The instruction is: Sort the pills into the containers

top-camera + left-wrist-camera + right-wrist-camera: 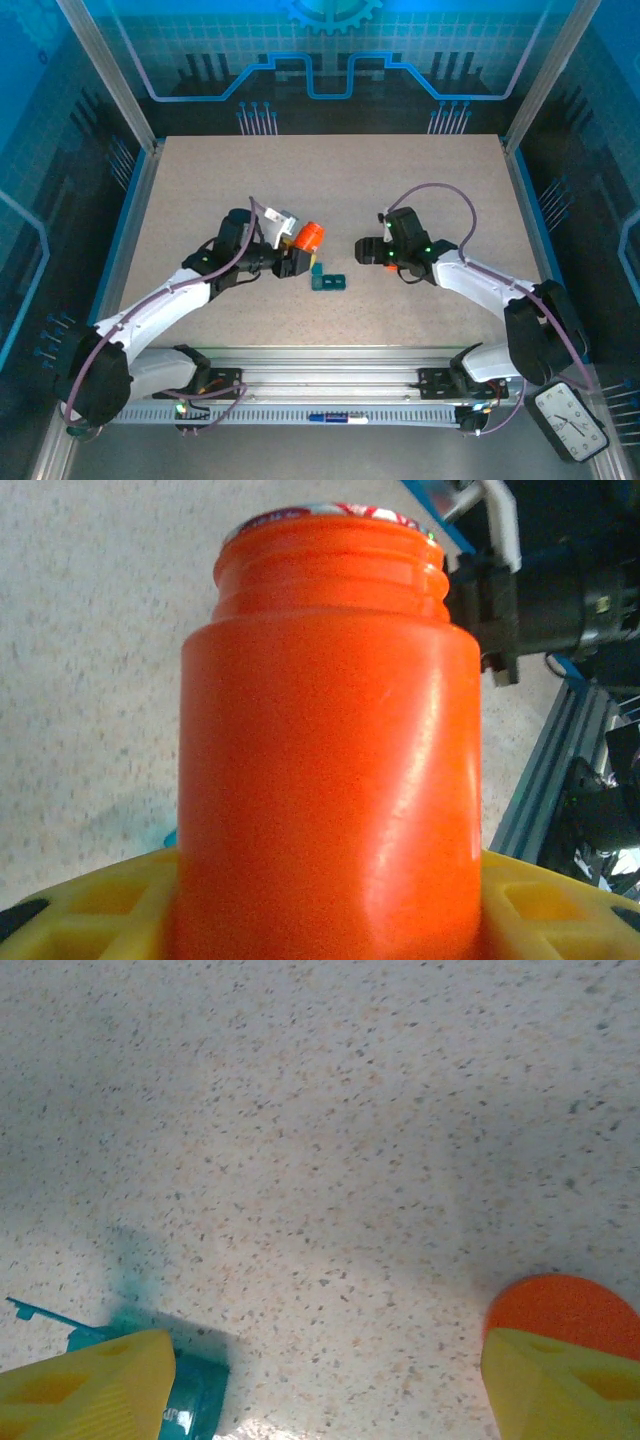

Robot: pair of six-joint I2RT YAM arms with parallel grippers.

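Observation:
My left gripper (pixel 296 252) is shut on an orange bottle (pixel 308 237), which it holds tilted well above the table, left of centre. In the left wrist view the bottle (pixel 330 760) stands between the yellow fingers (pixel 90 915), its threaded neck uncapped. The dark-teal containers (pixel 327 282) lie on the table just in front of the bottle. To their right, my right gripper (pixel 364 250) is open with nothing between its fingers. In the right wrist view a corner of the containers (pixel 195 1400) shows by the left finger and a separate round orange thing (pixel 560 1305) behind the right finger. The pills are hidden.
The speckled table (pixel 330 180) has free room at the back and on both sides. Metal frame posts (pixel 130 90) and blue walls enclose it. A white clock (pixel 570 420) lies off the near right corner. The right arm's black wrist (pixel 560 590) shows beyond the bottle.

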